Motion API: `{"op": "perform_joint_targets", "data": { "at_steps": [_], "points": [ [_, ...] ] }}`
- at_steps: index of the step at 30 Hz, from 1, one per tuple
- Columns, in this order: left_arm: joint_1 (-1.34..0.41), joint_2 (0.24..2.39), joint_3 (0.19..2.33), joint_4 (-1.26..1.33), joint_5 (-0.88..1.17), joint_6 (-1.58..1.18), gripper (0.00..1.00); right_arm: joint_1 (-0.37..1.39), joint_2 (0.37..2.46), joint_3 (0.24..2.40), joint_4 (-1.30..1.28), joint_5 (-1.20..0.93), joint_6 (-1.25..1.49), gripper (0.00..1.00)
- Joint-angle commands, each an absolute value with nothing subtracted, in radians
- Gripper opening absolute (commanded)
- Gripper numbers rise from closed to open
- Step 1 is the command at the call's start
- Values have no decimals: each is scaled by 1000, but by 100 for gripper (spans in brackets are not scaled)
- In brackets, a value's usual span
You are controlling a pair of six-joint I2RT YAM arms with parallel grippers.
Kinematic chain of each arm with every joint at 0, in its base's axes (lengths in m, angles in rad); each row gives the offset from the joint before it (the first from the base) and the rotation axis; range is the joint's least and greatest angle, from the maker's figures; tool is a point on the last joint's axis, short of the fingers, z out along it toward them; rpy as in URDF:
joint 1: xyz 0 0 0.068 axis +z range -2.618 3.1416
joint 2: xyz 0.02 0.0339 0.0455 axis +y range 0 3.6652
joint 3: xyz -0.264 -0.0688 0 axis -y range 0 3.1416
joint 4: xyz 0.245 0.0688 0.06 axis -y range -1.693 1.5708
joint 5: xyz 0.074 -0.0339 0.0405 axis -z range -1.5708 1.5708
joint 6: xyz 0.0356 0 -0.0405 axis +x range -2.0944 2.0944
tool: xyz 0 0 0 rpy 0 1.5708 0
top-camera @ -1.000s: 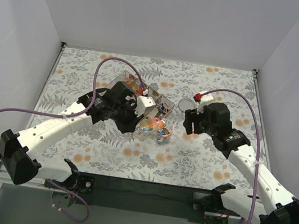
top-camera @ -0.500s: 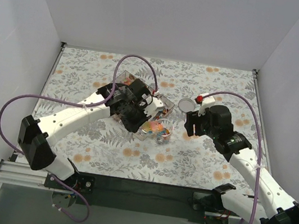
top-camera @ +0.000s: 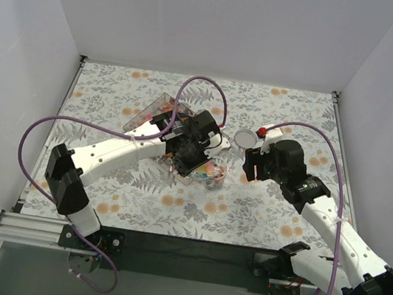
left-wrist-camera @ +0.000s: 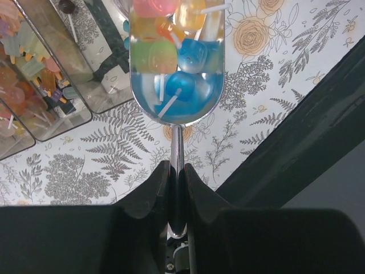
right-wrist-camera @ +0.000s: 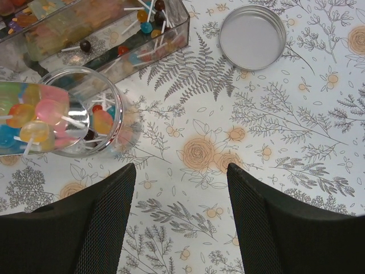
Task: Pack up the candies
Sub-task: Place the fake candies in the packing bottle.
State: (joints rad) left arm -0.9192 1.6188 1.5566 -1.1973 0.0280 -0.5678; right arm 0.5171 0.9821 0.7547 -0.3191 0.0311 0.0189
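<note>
While left tool (left-wrist-camera: 177, 171) pinches scoop (left-wrist-camera: 178, 137), candies (left-wrist-camera: 188, 54) aboard

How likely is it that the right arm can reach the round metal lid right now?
Probably yes. The right gripper stands open and empty, and the lid lies flat just ahead of it on bare tablecloth. The jar sits off to one side, not in between.

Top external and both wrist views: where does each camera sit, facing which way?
Top external: above and behind, looking down on the flowered tablecloth; left arm and right arm show.
Left wrist: on the left arm, looking down past its shut left gripper at the metal scoop of coloured candies.
Right wrist: on the right arm, looking down past its open right gripper at the glass jar and round metal lid.
Shared: both wrist views show the scoop.
</note>
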Motion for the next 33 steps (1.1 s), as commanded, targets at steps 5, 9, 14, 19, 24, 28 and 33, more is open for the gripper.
{"op": "perform_joint_targets", "data": {
  "at_steps": [5, 9, 14, 19, 24, 28, 33],
  "points": [
    [-954, 1638, 1663, -1264, -93, -615, 0, 509, 965, 753, -295, 28, 5, 72],
    [-989, 1667, 1710, -1292, -129, -635, 0, 508, 968, 755, -291, 20, 3, 72],
    [-1046, 1693, 1710, -1330, -184, -643, 0, 508, 969, 753, -285, 9, 3, 72],
    [-1083, 1706, 1727, -1358, -241, -652, 0, 508, 968, 746, -282, -23, 5, 72],
    [-1110, 1723, 1744, -1373, -282, -658, 0, 506, 965, 736, -276, -38, 18, 72],
    [-1140, 1736, 1746, -1391, -339, -661, 0, 508, 960, 732, -276, -44, 21, 72],
    [-1175, 1755, 1778, -1393, -411, -655, 0, 508, 960, 727, -272, -60, 28, 72]
  ]
}}
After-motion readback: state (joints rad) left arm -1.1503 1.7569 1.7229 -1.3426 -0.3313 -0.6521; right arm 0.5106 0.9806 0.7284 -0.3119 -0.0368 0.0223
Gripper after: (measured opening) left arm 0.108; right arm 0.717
